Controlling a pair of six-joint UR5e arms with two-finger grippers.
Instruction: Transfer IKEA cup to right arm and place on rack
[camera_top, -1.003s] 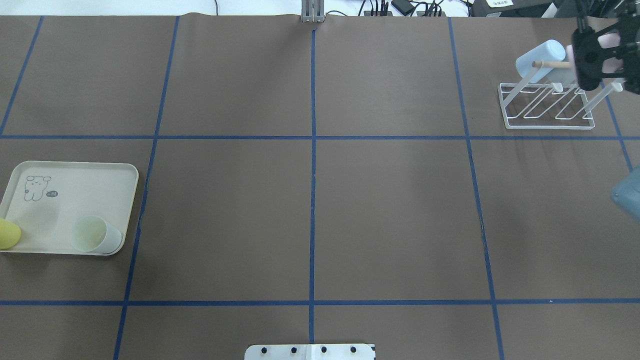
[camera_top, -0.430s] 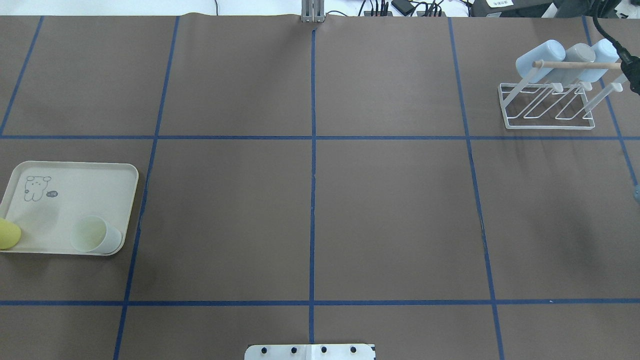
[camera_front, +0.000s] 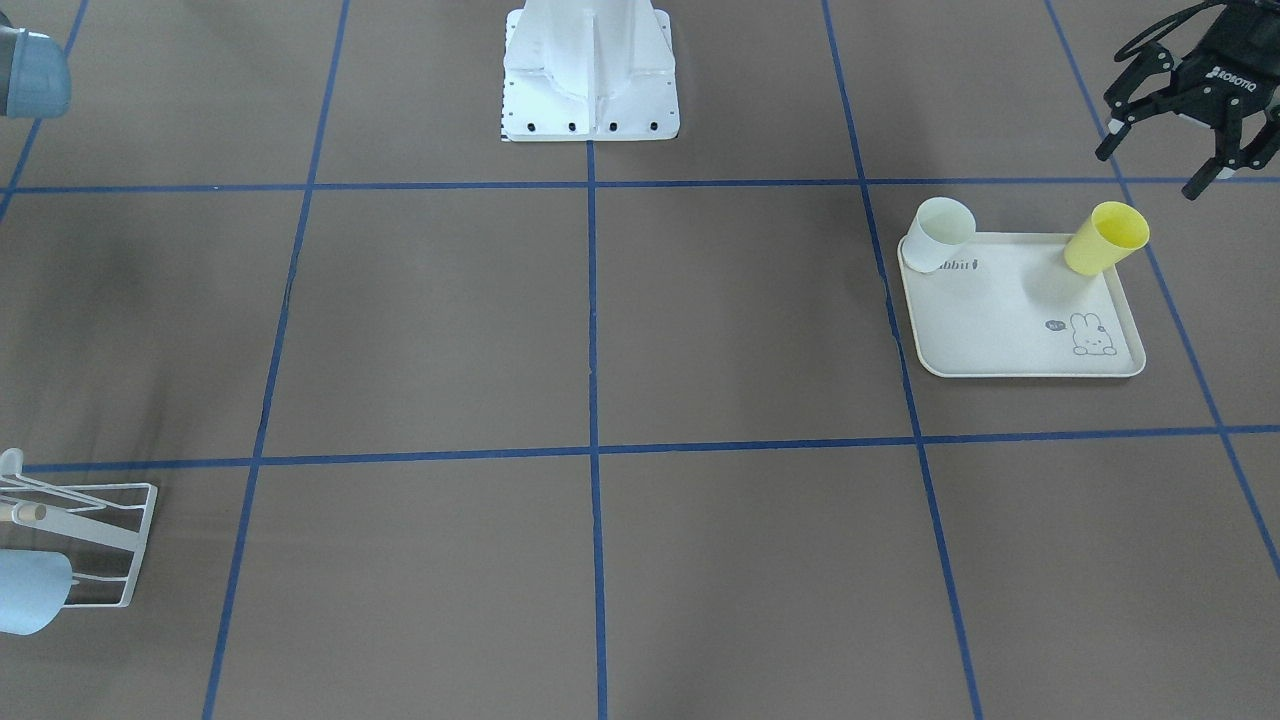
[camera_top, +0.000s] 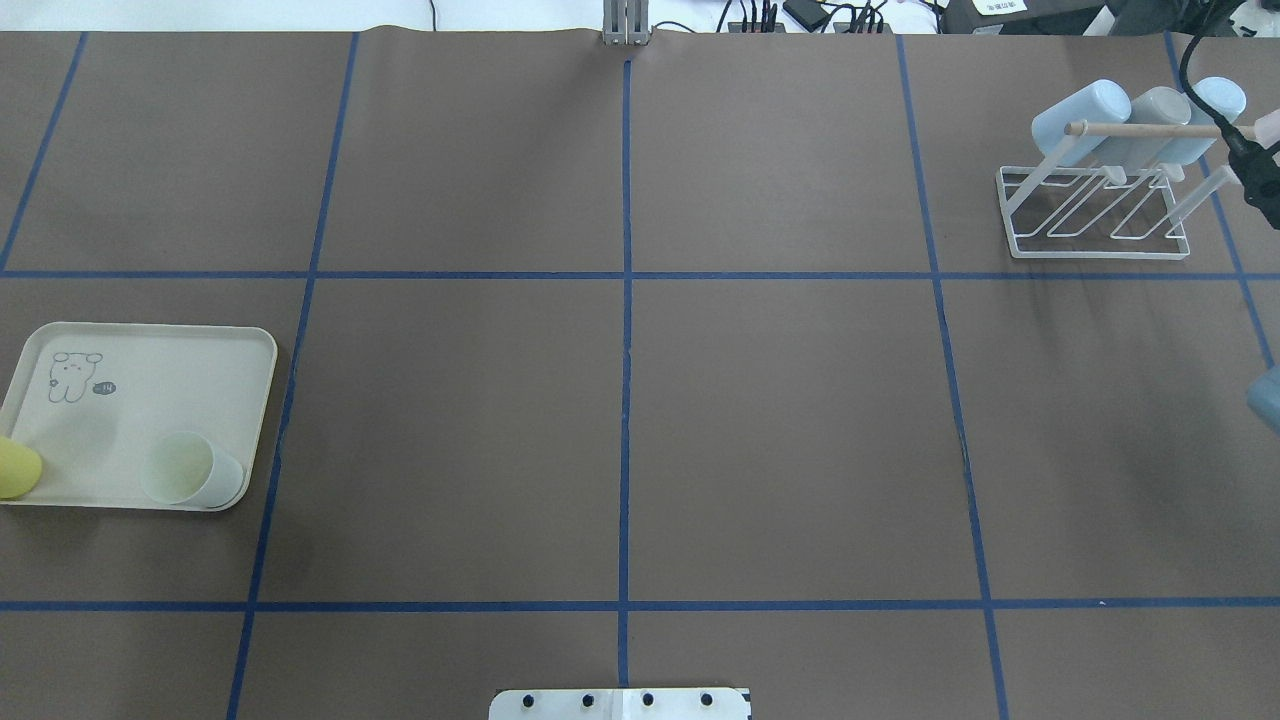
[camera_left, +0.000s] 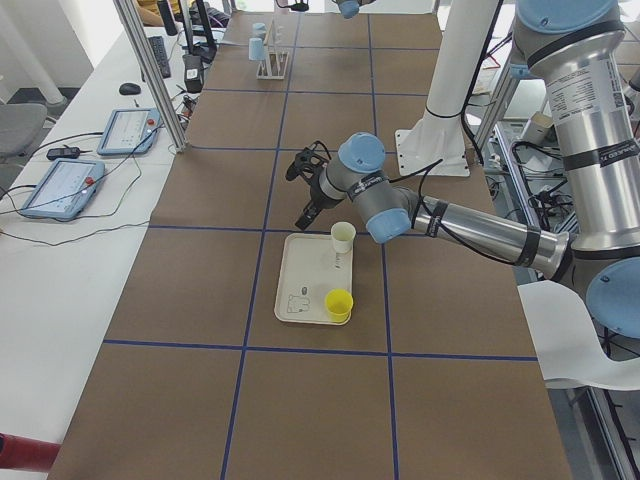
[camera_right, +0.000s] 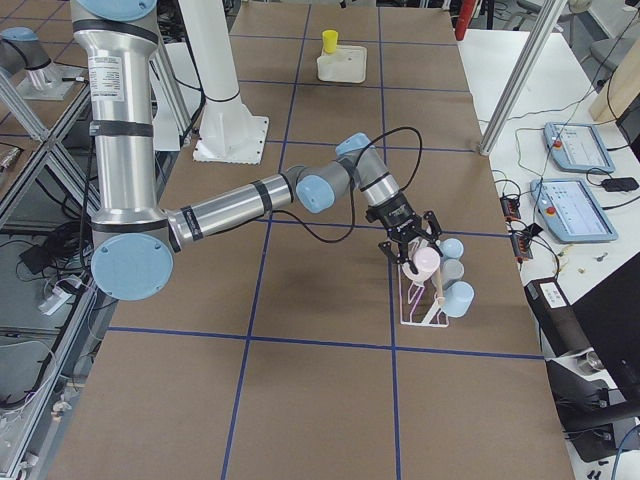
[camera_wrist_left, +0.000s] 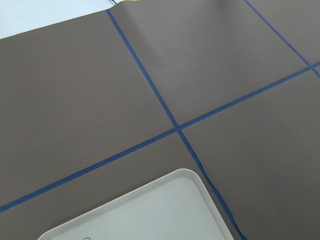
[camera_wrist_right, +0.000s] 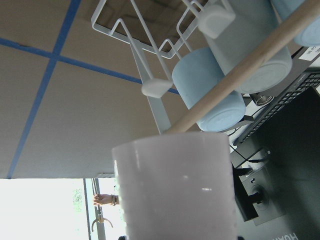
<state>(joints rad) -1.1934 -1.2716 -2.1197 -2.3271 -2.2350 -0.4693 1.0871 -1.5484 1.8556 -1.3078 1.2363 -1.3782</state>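
Bench (camera_top: 780, 430): brown, blue-taped grid | left jaws splayed, empty, tray (camera_front: 1000, 320) near | right jaws clamp IKEA cup (camera_wrist_right: 175, 190), rack (camera_top: 1100, 257) beside

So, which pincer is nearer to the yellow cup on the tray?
Left. The left pincer hovers near the tray where the yellow cup stands. The right pincer is at the rack, across the table, holding a pale cup.

Overhead and front-facing cameras look steeply down on the brown blue-gridded table (camera_top: 780, 420) from opposite sides, end cameras look obliquely along it, all sharing the cream rabbit-print tray (camera_top: 190, 360) and white wire rack (camera_top: 1150, 129); the left and right wrist cameras view these close up, respectively.
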